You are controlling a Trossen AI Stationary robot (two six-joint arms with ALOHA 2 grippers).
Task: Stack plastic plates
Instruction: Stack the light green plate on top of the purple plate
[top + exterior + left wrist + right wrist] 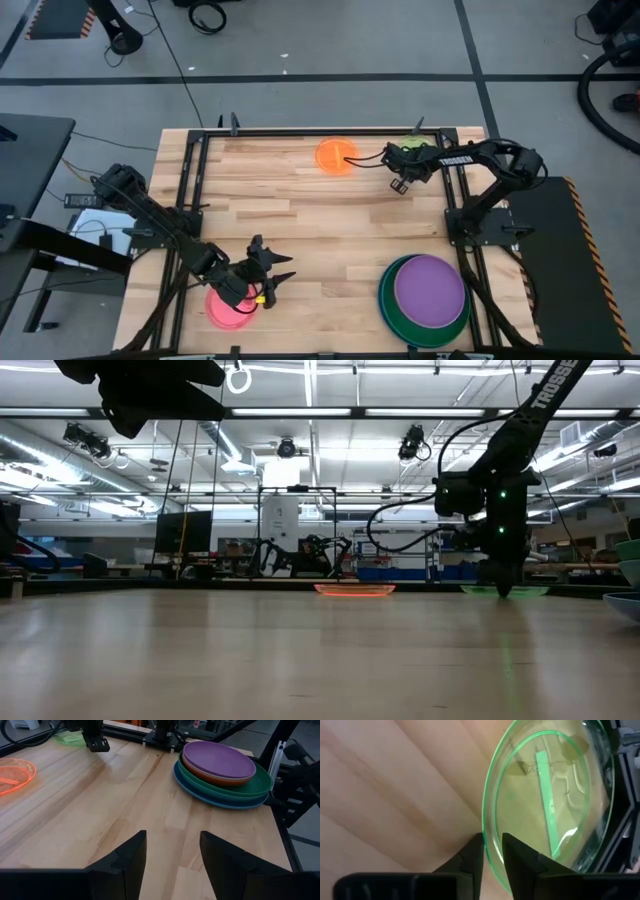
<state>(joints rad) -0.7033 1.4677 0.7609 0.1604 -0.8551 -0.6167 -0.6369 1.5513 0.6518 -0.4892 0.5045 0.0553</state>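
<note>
The small lime plate (545, 795) lies flat near the table's far right corner (412, 146). My right gripper (492, 842) points down on it (503, 586), its fingers nearly together across the rim. The small orange plate (336, 157) lies flat to its left. A stack (425, 298) with the purple plate (218, 759) on top of red-orange, green and blue ones sits at the near right. My left gripper (172, 855) is open and hovers near the near left (281, 270), beside the pink plate (228, 310). I see no cream plate. My right gripper straddles the lime plate's rim (487, 827) with its two fingers, one finger (517, 852) inside the plate and one outside. The fingers come from above, pointing down. The plate still lies flat on the table.
Black frame rails (190, 200) run along the table's left, far and right edges. Bare wood (320, 230) spreads across the table's middle. The right arm's base (470, 225) stands at the right edge, just beyond the stack.
</note>
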